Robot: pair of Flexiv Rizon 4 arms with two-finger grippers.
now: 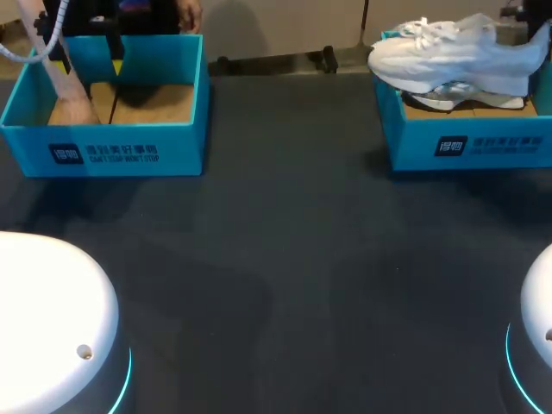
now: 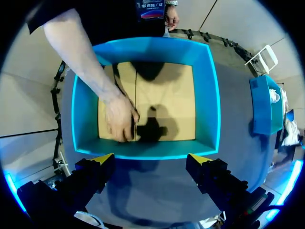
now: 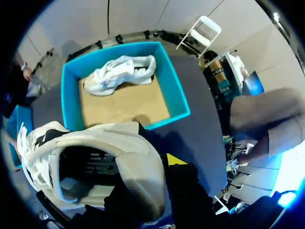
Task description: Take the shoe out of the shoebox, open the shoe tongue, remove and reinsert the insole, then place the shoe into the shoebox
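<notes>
Gripper states: the right gripper (image 3: pixel 148 171) is clenched on the heel wall of the white shoe (image 3: pixel 128 148). One yellow-tipped finger (image 3: pixel 174 160) lies against the outside of the heel; the other is hidden inside the shoe opening. The left gripper (image 2: pixel 151 160) is released, with its two fingers spread wide and nothing between them.

Location of the task item: in the head view the white shoe (image 1: pixel 448 52) hangs above the right shoebox (image 1: pixel 466 142), clear of its floor, with the toe pointing toward the middle of the table (image 1: pixel 285 259). In the right wrist view the right shoebox (image 3: pixel 174 90) lies beyond the held shoe. A second shoe (image 3: pixel 119 74) rests inside it against the far wall, leaving most of the cardboard floor bare.

Obstructions, left side: the left gripper hovers over the near wall of the left shoebox (image 2: pixel 209 95). A person's hand (image 2: pixel 119 119) reaches down into this box from the far side and presses on the cardboard floor (image 2: pixel 167 95), near the corner closest to one finger. The head view shows the same hand (image 1: pixel 76 110) inside the left shoebox (image 1: pixel 103 147).

Other items: the two shoeboxes stand well apart at the far corners of the table. The right shoebox (image 2: pixel 262 105) is visible off to the side in the left wrist view. Two white robot bases (image 1: pixel 43 319) occupy the near corners.
</notes>
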